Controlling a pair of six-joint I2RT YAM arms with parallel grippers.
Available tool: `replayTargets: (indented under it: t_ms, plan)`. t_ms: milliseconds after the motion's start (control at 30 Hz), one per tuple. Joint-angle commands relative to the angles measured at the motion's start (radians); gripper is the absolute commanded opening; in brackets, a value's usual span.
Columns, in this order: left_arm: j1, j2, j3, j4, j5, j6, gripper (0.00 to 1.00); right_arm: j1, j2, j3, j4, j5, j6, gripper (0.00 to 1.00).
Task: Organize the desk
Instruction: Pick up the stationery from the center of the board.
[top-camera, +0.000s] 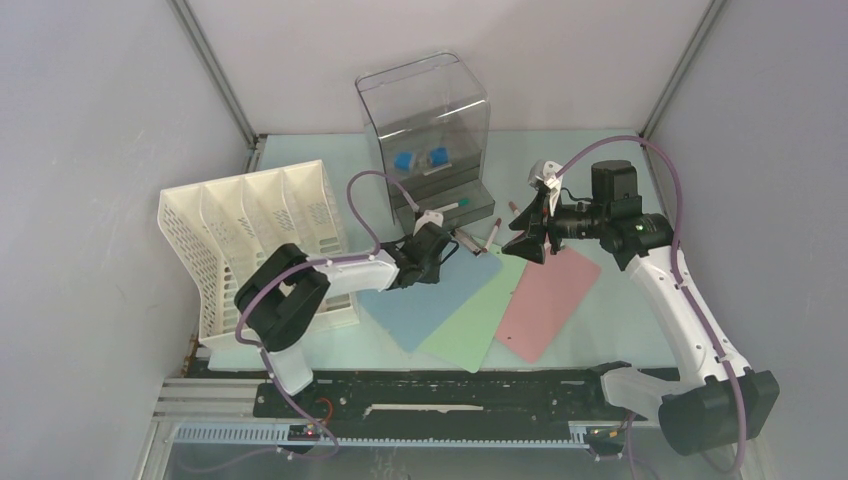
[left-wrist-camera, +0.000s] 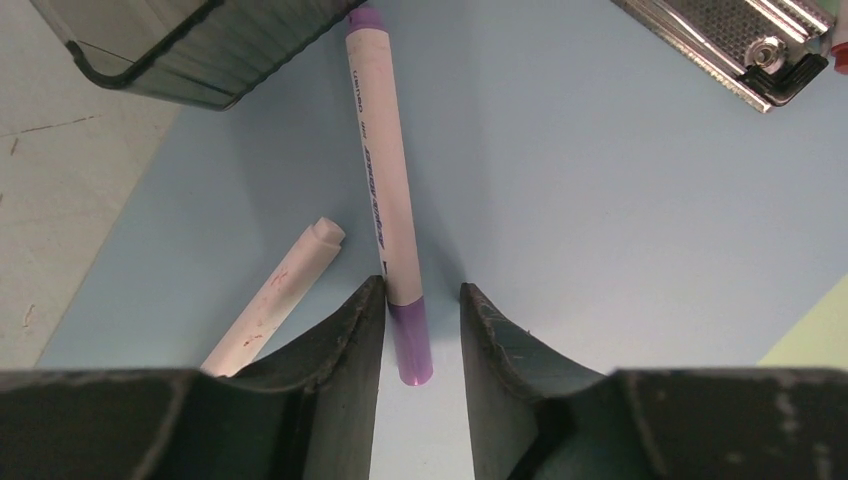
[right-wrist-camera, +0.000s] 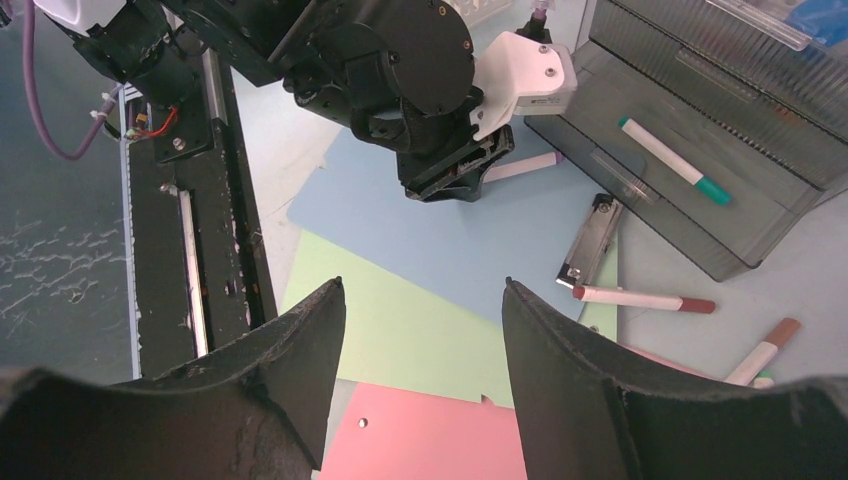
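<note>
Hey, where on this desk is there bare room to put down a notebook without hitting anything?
Bare desk lies at the back left, between the white file rack and the clear drawer box, and right of the pink sheet. Crowded: in front of the box, with pens and a metal clip.

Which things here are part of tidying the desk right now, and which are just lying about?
In hand: left gripper, astride the purple marker on the blue sheet; the desk; likely destinations: drawer box, file rack.
Lying about: white marker, metal clip, green-capped marker, red marker, brown marker, green sheet, pink sheet.
</note>
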Motion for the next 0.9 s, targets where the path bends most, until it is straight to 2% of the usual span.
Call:
replayTargets:
  t_ms: [0,533,867]
  plan:
    - [0.0,0.019,0.037,0.003,-0.022,0.017,0.37,-0.004,0.002,0.001,0.009,-0.022,-0.001,0.66]
    - [-0.009,0.001,0.025,0.017,0.003,0.03,0.09,-0.004,0.008,0.002,0.007,-0.029,-0.001,0.66]
    - [-0.047,-0.178,-0.103,0.151,0.023,0.047,0.04,0.004,0.022,0.001,0.004,-0.05,0.0,0.66]
